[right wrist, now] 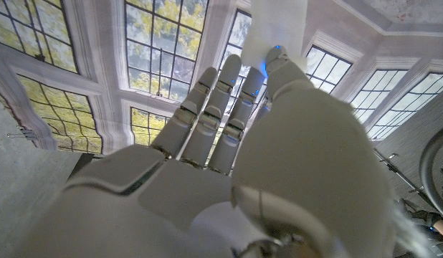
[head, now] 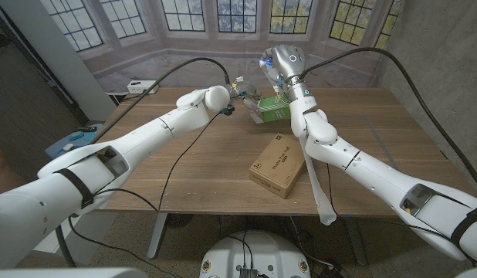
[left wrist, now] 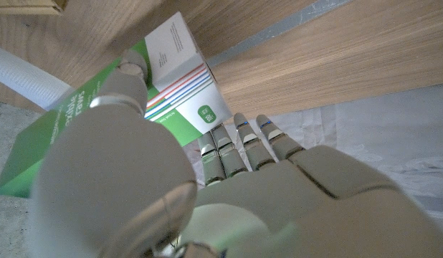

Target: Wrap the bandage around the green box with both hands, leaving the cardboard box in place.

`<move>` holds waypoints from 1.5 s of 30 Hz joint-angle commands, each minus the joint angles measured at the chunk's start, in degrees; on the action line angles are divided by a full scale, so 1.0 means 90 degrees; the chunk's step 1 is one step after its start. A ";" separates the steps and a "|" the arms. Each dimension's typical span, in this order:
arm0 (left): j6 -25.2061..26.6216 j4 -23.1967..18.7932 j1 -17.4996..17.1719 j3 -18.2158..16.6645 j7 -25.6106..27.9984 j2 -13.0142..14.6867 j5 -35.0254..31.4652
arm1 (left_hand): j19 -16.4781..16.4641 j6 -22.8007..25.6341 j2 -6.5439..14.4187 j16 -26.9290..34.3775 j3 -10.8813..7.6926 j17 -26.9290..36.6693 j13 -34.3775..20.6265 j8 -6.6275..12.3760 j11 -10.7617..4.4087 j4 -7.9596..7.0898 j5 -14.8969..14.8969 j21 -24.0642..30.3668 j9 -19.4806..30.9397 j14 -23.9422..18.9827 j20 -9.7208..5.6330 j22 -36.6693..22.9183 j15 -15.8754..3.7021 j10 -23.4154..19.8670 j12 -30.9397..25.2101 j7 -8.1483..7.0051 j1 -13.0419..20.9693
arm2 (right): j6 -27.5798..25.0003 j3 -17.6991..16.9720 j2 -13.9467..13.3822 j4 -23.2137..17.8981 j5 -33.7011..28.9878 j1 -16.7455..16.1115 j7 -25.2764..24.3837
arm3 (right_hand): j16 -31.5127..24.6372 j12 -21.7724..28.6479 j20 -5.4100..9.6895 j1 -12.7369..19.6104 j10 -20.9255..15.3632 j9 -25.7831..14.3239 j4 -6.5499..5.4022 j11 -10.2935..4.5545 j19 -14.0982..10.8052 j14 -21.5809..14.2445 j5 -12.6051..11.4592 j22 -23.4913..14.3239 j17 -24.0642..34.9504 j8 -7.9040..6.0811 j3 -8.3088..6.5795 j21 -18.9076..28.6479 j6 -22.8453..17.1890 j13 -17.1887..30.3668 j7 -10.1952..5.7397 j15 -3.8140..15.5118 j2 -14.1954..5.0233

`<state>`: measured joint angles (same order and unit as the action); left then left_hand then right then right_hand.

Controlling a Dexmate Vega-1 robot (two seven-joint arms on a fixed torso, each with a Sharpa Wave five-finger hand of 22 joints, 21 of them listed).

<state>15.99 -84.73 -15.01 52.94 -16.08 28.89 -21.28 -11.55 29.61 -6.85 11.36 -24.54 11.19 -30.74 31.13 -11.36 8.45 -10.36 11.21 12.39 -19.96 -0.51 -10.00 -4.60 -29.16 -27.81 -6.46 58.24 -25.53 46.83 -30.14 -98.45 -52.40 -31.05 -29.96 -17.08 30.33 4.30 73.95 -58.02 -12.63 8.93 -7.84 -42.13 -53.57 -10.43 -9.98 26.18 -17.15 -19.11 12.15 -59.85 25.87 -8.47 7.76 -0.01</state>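
Head view: left hand (head: 231, 99) held green box (head: 271, 110) above far part of desk (head: 200, 166). Right hand (head: 279, 63) raised above box, pinching white bandage (head: 314, 181), which hung down past cardboard box (head: 279, 167) lying on desk.

Left wrist view: fingers (left wrist: 229, 147) against green box (left wrist: 99, 118).

Right wrist view: right hand (right wrist: 236, 143) gripped bandage (right wrist: 279, 29) at fingertips.
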 commanded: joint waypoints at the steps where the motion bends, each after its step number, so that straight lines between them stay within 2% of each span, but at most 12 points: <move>1: 0.0015 0.0068 0.0032 0.0065 0.0029 -0.0055 0.0020 | -0.0005 0.0706 0.0649 0.0019 0.0017 0.0014 -0.0008 0.0089 -0.0015 0.0014 -0.0005 0.0026 0.0019 0.0000 0.0003 -0.0031 0.0040 -0.0015 -0.0003 0.0051 -0.0115 | -0.0095 -0.0140 -0.0093 -0.0586 -0.0202 -0.0261 0.0169 | 0.0009 0.0019 0.0565 0.0020 -0.0329 -0.0036 0.0019 -0.0274 -0.0066 -0.0062 -0.0020 -0.0035 0.0016 0.0004 0.0024 0.0015 -0.0022 0.0038 0.0059 0.0673 -0.0051; 23: -0.0184 0.0432 0.0067 0.0068 0.0280 -0.0227 0.0158 | -0.0010 0.0752 0.0674 0.0017 0.0039 0.0013 -0.0031 0.0112 -0.0008 0.0005 -0.0013 0.0032 0.0019 -0.0015 0.0012 -0.0032 0.0045 -0.0029 0.0014 0.0093 -0.0127 | -0.0488 -0.0201 0.0116 -0.1525 -0.0615 -0.0851 0.0695 | 0.0040 0.0011 0.0528 0.0060 -0.0348 -0.0046 0.0030 -0.0238 -0.0069 -0.0102 -0.0012 -0.0035 0.0057 0.0033 0.0058 0.0017 -0.0034 0.0058 0.0096 0.0669 -0.0061; 33: -0.0296 0.0564 0.0091 0.0069 0.0390 -0.0281 0.0202 | -0.0015 0.0762 0.0673 0.0014 0.0049 0.0010 -0.0042 0.0118 -0.0009 0.0006 -0.0016 0.0035 0.0019 -0.0025 0.0011 -0.0033 0.0045 -0.0033 0.0023 0.0102 -0.0135 | -0.0528 -0.0136 0.0151 -0.1705 -0.0939 -0.1051 0.0814 | 0.0049 -0.0005 0.0513 0.0081 -0.0340 -0.0050 0.0035 -0.0252 -0.0075 -0.0119 -0.0007 -0.0036 0.0071 0.0044 0.0070 0.0019 -0.0039 0.0056 0.0109 0.0668 -0.0058; 45: -0.0359 0.0614 0.0155 0.0104 0.0354 -0.0293 0.0205 | -0.0021 0.0766 0.0676 0.0005 0.0045 0.0008 -0.0054 0.0123 0.0004 0.0010 -0.0020 0.0038 0.0020 -0.0024 0.0001 -0.0033 0.0042 -0.0063 0.0024 0.0089 -0.0137 | -0.0549 -0.0244 0.0131 -0.2008 -0.1144 -0.1281 0.0976 | 0.0063 -0.0014 0.0505 0.0097 -0.0344 -0.0055 0.0032 -0.0241 -0.0078 -0.0134 -0.0002 -0.0036 0.0091 0.0058 0.0088 0.0020 -0.0050 0.0060 0.0131 0.0667 -0.0066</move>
<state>13.40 -79.83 -14.11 53.64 -12.79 26.45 -19.58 -11.56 29.61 -6.54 11.36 -24.23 11.20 -30.98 31.16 -11.34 8.77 -10.36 11.21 12.40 -19.96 -0.51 -10.00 -4.60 -29.14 -27.37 -6.46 57.94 -30.19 45.31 -28.81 -113.87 -60.79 -40.54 -22.49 -16.64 29.81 4.30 74.34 -58.24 -12.91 9.00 -7.62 -42.13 -54.18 -10.28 -9.98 26.71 -16.69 -18.55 12.15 -60.18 26.17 -7.55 7.77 -0.03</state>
